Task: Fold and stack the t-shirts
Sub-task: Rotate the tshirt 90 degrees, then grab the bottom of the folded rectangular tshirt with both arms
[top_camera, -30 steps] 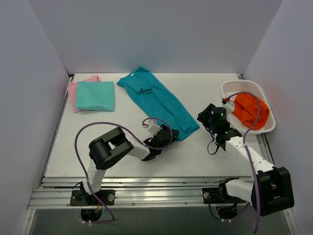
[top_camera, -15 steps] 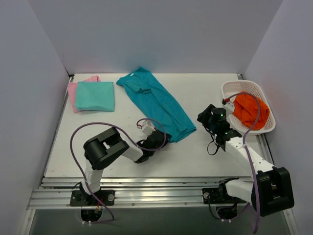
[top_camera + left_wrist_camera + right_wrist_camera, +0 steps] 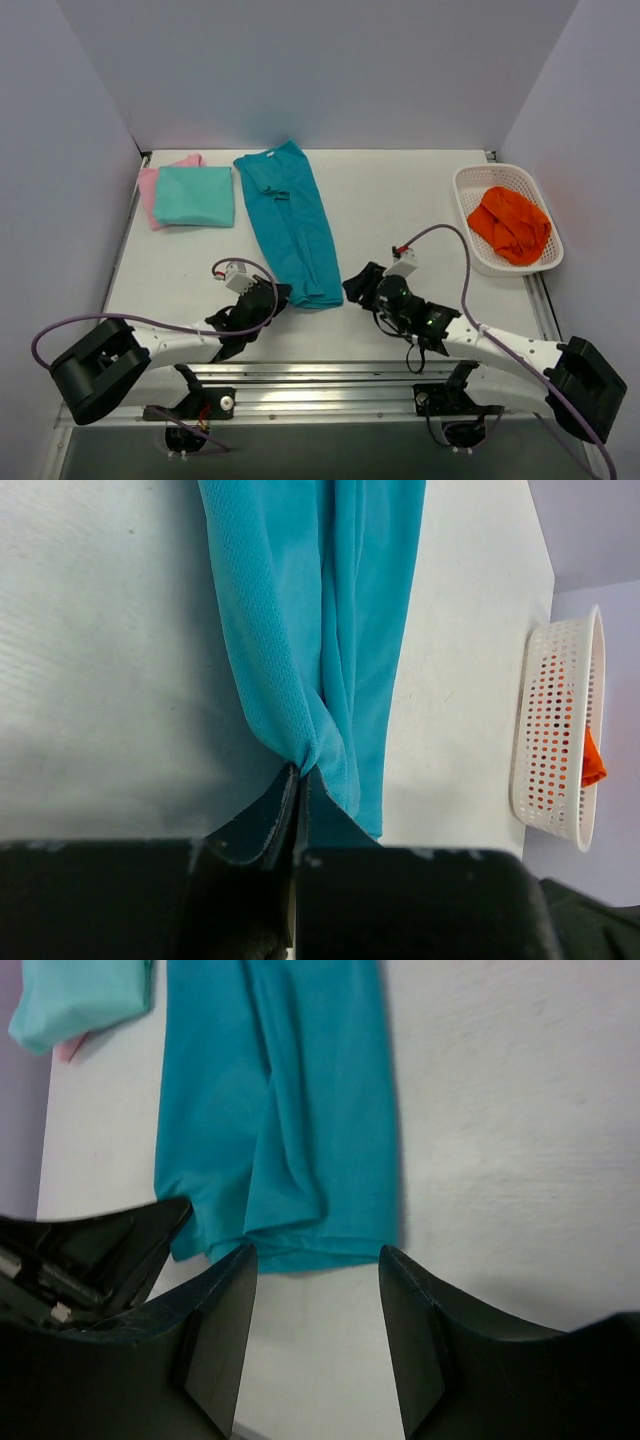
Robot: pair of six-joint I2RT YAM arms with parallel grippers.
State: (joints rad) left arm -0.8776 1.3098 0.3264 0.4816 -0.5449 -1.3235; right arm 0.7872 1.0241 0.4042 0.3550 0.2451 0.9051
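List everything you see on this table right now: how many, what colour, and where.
teal t-shirt: one, deep teal, folded into a long strip, middle of the table
aqua-mint t-shirt: one, aqua-mint, folded, far left, on top of the pink one
pink t-shirt: one, pink, under it, edges showing
basket: one, white, perforated, right edge
orange cloth: one, orange, bunched in the basket
table: one, white
left gripper: one, black, shut on the teal t-shirt's near hem
right gripper: one, black, open, near the same hem
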